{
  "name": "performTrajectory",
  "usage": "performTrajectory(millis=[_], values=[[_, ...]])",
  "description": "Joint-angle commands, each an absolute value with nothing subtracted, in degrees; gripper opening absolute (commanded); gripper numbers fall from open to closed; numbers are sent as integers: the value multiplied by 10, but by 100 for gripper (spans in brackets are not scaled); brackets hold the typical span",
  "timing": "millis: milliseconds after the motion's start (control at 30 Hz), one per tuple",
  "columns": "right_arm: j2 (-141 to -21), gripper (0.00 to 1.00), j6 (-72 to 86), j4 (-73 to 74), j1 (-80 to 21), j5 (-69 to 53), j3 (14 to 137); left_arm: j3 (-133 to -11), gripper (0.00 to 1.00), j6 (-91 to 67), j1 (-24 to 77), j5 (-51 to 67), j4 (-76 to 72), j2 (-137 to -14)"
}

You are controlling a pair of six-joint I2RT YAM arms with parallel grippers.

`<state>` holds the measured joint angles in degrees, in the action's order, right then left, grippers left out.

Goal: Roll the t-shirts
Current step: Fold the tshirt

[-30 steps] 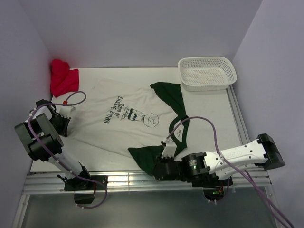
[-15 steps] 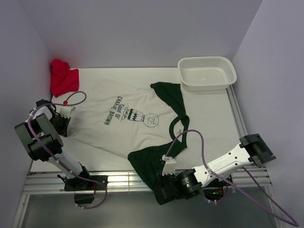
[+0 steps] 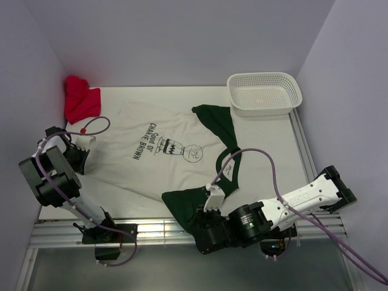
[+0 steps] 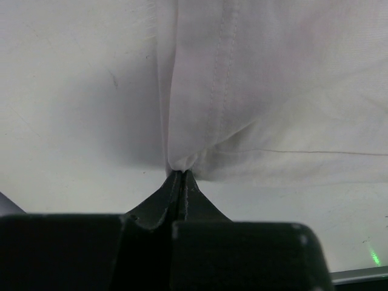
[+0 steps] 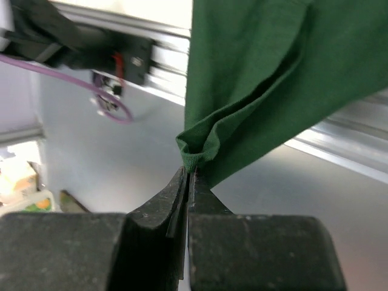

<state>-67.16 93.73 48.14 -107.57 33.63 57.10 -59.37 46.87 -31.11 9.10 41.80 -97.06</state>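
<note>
The off-white t-shirt [image 3: 160,160] with dark lettering lies spread flat across the table. My left gripper [image 3: 77,159] sits at its left edge, shut on a pinch of the pale fabric [image 4: 200,121]; the jaw tips [image 4: 180,173] meet on the cloth. The shirt's dark green sleeves and collar run from near the back of the table down to the front edge. My right gripper [image 3: 203,230] is past the table's front edge, shut on the end of the shirt's green sleeve [image 5: 254,73], which hangs taut from the tips [image 5: 189,168].
A crumpled red cloth [image 3: 80,100] lies in the back left corner. A white slotted basket [image 3: 264,93] stands at the back right. A metal rail [image 3: 151,229] runs along the front edge, with cables and the left arm's base [image 5: 115,57] nearby. Walls close in on three sides.
The right arm has swung at the front edge, dipping toward me and coming partway back, still holding the green sleeve. The left arm and the shirt's off-white body have not moved.
</note>
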Motion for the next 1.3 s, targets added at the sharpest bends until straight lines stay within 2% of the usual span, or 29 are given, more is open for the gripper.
performTrajectory(millis=[0, 167, 367, 633, 933, 1267], values=[[-686, 0, 916, 578, -1073, 403, 643, -594, 0, 478, -315, 87, 422, -927], [-644, 0, 931, 644, -1035, 417, 643, -647, 0, 457, -314, 117, 453, -920], [-582, 0, 894, 636, -958, 419, 599, -712, 0, 431, -299, 140, 484, -921], [-534, 0, 778, 590, -828, 417, 580, -773, 0, 369, -217, 121, 478, -959], [-589, 0, 691, 548, -688, 396, 577, -868, 0, 298, -147, 91, 469, -1034], [-608, 0, 609, 476, -573, 397, 562, -899, 0, 266, -125, 62, 450, -1080]])
